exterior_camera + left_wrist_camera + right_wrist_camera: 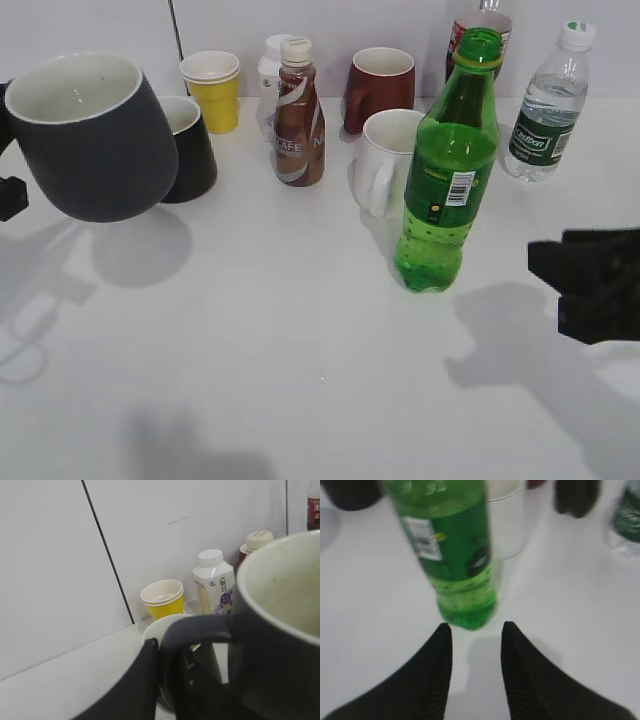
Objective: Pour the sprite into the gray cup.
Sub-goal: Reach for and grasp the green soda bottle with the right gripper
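The gray cup (90,140) hangs tilted above the table at the far left, its off-white inside showing. My left gripper (167,655) is shut on its loop handle, and the cup (280,630) fills the right of the left wrist view. In the exterior view only a bit of that gripper (10,195) shows at the left edge. The sprite (448,170) stands upright right of centre, with no cap on its neck. My right gripper (590,280) is open and empty to its right. In the right wrist view the jaws (476,630) sit just short of the sprite's base (455,555).
A glossy black mug (190,150) stands behind the gray cup. Yellow paper cups (212,88), a white milk bottle (270,80), a coffee bottle (298,115), a brown mug (380,88), a white mug (385,160), a cola bottle (480,25) and a water bottle (548,105) crowd the back.
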